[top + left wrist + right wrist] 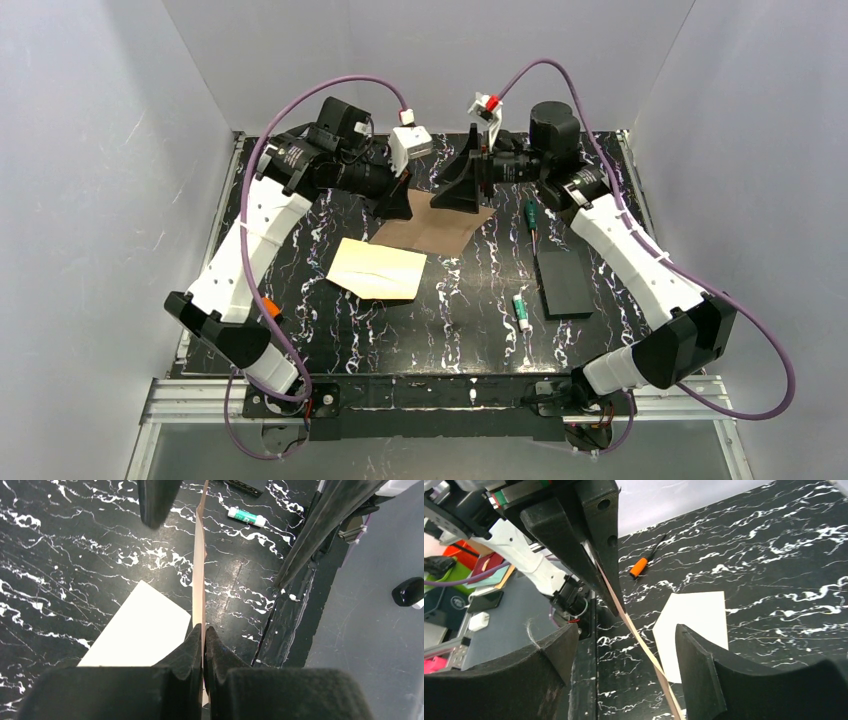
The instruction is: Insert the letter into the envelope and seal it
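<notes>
Early in the task: clamps the letter (440,230) edge-on over the far middle of the desk (470,345) with the left tool (204,635), pinched narrow. Straddles its other end with the right tool (621,640), wide, not gripping. Leaves the envelope (378,268) flat nearby, unfilled, unsealed. Finds no readable writing, glue stick (521,311) label included

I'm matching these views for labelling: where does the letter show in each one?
Top external: letter centre-back, just beyond the envelope.
Left wrist: letter edge-on, a thin upright strip rising from the shut left claw.
Right wrist: letter edge-on, a thin diagonal strip between the open right claw fingers.
Shared landmark: the envelope, lying flat in all three.
</notes>
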{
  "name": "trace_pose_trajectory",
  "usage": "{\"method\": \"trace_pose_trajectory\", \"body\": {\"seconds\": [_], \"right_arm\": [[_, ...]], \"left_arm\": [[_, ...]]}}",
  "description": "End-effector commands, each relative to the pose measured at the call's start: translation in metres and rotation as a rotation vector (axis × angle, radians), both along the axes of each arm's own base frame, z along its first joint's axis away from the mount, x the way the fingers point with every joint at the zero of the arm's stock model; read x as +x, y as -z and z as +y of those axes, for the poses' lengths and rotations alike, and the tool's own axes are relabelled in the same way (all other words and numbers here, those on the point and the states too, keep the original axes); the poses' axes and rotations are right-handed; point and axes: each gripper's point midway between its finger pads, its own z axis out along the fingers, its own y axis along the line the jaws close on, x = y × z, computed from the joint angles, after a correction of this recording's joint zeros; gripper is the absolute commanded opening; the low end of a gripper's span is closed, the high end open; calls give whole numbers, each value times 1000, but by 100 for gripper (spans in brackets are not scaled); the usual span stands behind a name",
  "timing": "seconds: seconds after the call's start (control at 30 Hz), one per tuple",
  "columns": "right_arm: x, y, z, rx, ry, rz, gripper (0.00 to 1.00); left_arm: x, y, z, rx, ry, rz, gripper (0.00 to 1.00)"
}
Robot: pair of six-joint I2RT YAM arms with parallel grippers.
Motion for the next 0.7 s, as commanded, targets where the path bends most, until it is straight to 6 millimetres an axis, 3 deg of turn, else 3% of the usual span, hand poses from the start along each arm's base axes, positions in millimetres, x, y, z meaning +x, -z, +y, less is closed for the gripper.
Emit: {"method": "trace_pose_trajectory", "body": {"seconds": [0.0, 0.23, 0.4, 0.6, 0.67], "right_arm": [[-20, -19, 3, 9, -46, -67, 76], [-27, -23, 14, -1, -85, -76, 63], [-40, -22, 17, -4, -131, -65, 38], [-44, -12, 13, -36, -120, -68, 38], [-46, -12, 12, -36, -124, -69, 30]], "left_arm": [[-18, -14, 0, -56, 116, -70, 0], [-22, -18, 0, -75, 152, -97, 0], [-28, -23, 0, -94, 167, -106, 0], [-38, -36, 0, -135, 186, -120, 0], [-41, -36, 1, -141, 191, -111, 0]]}}
